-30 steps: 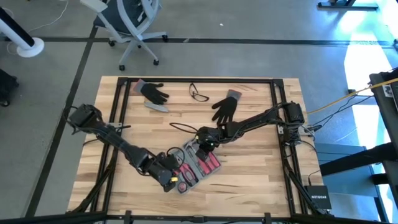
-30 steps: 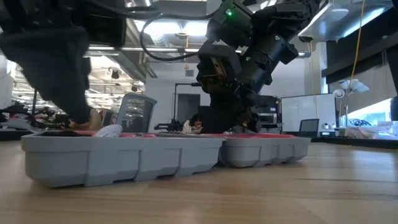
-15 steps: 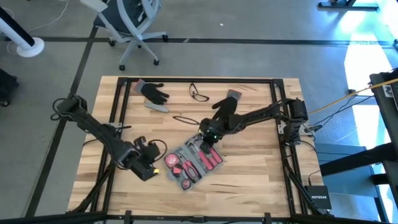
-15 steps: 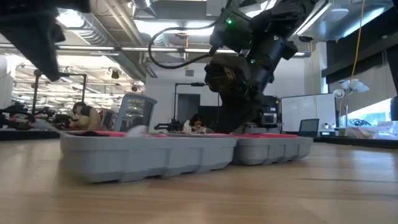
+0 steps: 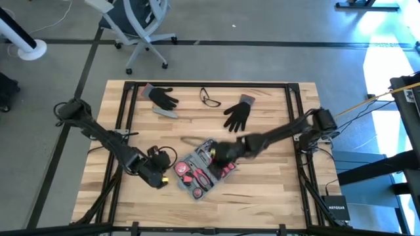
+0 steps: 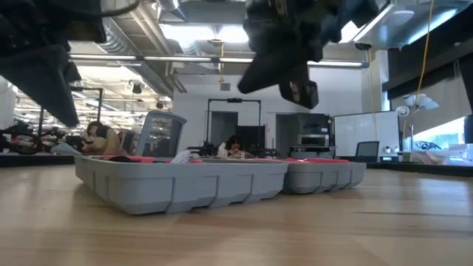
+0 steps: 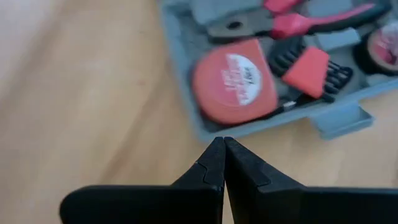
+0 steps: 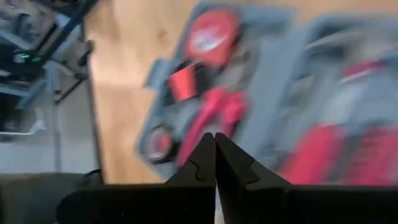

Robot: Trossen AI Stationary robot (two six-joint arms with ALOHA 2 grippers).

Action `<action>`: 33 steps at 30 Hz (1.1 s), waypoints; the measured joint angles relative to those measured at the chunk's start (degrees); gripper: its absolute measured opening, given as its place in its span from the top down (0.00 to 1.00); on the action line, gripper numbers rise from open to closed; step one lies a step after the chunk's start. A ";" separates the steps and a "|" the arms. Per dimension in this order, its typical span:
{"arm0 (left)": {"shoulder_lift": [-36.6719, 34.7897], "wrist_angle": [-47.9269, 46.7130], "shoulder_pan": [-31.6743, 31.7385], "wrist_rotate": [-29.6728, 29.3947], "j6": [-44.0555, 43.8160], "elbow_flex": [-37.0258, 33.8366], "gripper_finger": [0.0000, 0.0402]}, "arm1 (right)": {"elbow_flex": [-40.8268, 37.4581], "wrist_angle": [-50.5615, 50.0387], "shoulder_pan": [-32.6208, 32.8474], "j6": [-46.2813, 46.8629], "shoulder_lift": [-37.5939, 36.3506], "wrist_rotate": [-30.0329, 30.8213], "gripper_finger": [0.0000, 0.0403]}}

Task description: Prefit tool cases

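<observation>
Open grey tool case (image 5: pixel 202 169) lies near the front middle of a wooden table (image 5: pixel 275 190).

From above: red tools inside; left gripper (image 5: pixel 159 172) just beside it, right gripper (image 5: pixel 222 152) over it, gloves (image 5: pixel 237 115) and glasses (image 5: pixel 210 99) behind. Level view: office beyond. Wrist views: both grippers' fingers (image 7: pixel 217 163) pressed together, holding nothing.

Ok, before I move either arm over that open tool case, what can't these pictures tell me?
- Right gripper: smeared in the high view, so its height above the tool case is unclear.
- Case contents: hidden by the grey wall in the low view.
- Right wrist view: tools blurred, only red shapes.
- Left wrist view: the case is cut off by the edge; the shut left gripper stands beside the tape measure.
</observation>
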 joint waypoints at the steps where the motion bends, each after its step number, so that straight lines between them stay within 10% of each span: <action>1: 0.34 3.05 0.34 1.08 0.58 -1.37 1.00 | 0.65 1.68 1.48 2.19 1.49 0.58 1.00; 15: 10.43 21.77 0.90 9.70 2.28 -5.51 1.00 | 25.56 -3.92 5.42 11.03 23.99 -0.97 1.00; 33: 11.72 22.65 0.79 5.40 -4.09 -5.48 1.00 | 27.51 -5.61 7.11 7.87 28.36 1.37 1.00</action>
